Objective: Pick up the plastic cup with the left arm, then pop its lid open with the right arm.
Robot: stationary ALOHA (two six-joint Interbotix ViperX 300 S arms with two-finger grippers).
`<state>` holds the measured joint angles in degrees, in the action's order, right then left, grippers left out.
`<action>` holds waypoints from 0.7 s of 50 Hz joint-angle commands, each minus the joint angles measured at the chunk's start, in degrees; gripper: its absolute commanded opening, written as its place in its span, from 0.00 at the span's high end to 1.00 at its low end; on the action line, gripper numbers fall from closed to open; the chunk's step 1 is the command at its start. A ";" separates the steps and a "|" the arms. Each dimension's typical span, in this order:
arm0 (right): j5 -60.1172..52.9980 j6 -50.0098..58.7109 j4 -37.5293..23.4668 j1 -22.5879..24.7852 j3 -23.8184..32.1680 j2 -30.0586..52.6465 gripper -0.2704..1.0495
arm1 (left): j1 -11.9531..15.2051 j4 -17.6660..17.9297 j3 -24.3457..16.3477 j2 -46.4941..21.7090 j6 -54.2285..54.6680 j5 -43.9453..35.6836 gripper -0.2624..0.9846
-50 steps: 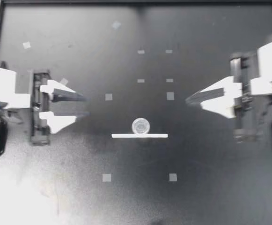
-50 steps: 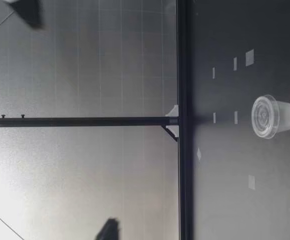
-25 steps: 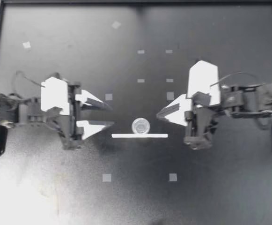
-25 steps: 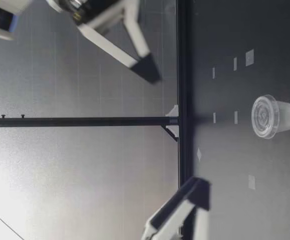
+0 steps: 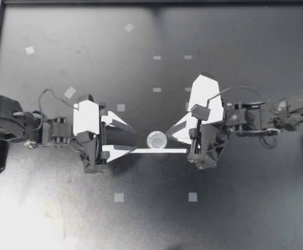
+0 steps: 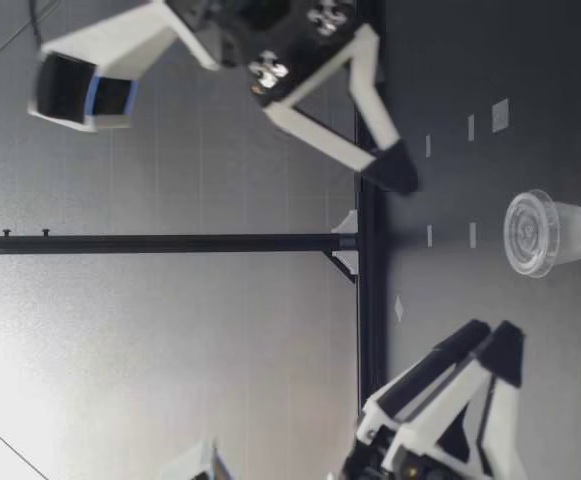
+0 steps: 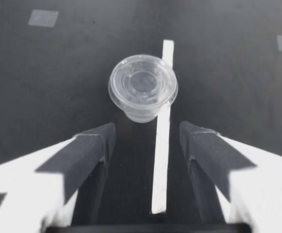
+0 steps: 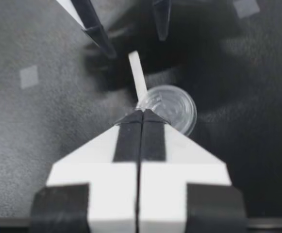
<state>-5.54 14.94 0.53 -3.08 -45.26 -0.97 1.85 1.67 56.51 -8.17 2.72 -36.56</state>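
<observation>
Left gripper [image 5: 134,140] and right gripper [image 5: 170,133] now closer beside cup [image 5: 157,139].

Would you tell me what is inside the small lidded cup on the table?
Through the clear lid and wall of the cup nothing shows inside; it looks empty. The lid's rings blur the bottom, so that part stays unclear.

Right gripper [image 5: 172,130] partly covers the cup [image 8: 178,103]
</observation>
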 commanded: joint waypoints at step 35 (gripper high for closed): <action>-3.87 3.08 0.09 0.35 3.43 7.65 0.82 | -0.09 -1.32 -6.33 -7.21 0.09 0.44 0.31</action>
<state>-8.88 17.93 0.53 -2.90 -42.98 7.21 1.85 0.44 51.15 -16.08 2.72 -35.95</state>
